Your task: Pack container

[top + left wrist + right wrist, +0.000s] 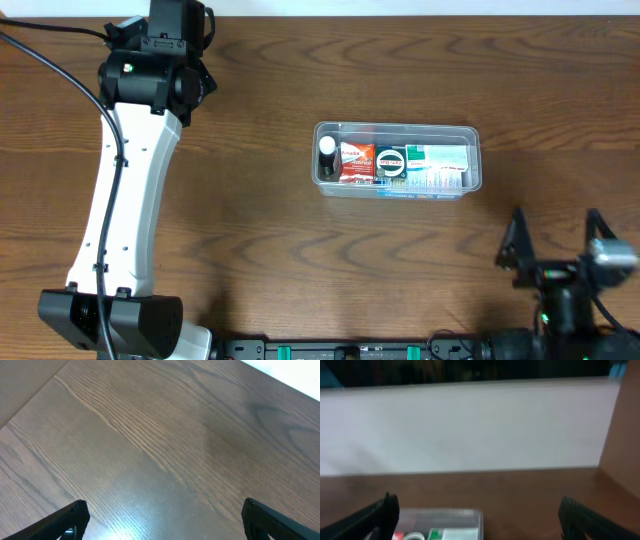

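The clear shallow container lies right of the table's centre. Inside it, from left to right, are a small white-capped bottle, a red packet, a round black-and-white item and green-and-white packets. My right gripper stands open near the front right, apart from the container. In the right wrist view its far right corner shows low between the spread fingers, with nothing held by the right gripper. My left gripper is open over bare wood at the far left.
The left arm stretches from the front left base up to the far left corner. A black cable runs beside it. A pale wall rises behind the table's far edge.
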Controlling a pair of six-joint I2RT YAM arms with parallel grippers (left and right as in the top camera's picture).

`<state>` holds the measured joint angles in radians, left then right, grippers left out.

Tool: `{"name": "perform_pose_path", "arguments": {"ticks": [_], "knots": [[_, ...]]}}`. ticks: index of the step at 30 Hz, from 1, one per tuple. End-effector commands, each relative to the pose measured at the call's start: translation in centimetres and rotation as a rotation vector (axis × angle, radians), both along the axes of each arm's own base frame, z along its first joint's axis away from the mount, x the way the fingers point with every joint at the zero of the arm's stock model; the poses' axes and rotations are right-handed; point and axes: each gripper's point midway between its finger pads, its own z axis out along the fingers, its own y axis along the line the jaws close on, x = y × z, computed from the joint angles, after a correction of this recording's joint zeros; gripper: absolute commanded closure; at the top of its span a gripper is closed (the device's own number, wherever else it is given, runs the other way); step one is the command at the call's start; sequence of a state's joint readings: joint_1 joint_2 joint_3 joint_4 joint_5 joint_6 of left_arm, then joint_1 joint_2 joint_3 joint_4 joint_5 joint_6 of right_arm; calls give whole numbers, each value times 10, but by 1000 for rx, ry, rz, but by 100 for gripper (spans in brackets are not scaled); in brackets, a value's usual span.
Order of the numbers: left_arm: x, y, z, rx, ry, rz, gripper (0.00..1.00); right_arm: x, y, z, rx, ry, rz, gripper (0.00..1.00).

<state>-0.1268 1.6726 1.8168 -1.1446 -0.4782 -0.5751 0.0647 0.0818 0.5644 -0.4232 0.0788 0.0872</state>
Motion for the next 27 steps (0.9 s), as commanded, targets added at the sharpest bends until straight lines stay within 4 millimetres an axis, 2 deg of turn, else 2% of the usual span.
{"name": "perform_pose_path", "arguments": {"ticks": [1, 7, 16, 27], "knots": [[-1, 4, 7, 15, -13, 7, 2, 12, 0, -22, 7, -36, -1, 1], [-1, 4, 7, 15, -13, 7, 2, 34, 7, -53, 7, -86, 31, 1], [-1, 4, 7, 15, -13, 7, 2, 48, 8, -105, -55, 12, 30, 1], [-1, 4, 7, 15, -13, 7, 2, 54, 9, -133, -101, 49, 31, 1]]}}
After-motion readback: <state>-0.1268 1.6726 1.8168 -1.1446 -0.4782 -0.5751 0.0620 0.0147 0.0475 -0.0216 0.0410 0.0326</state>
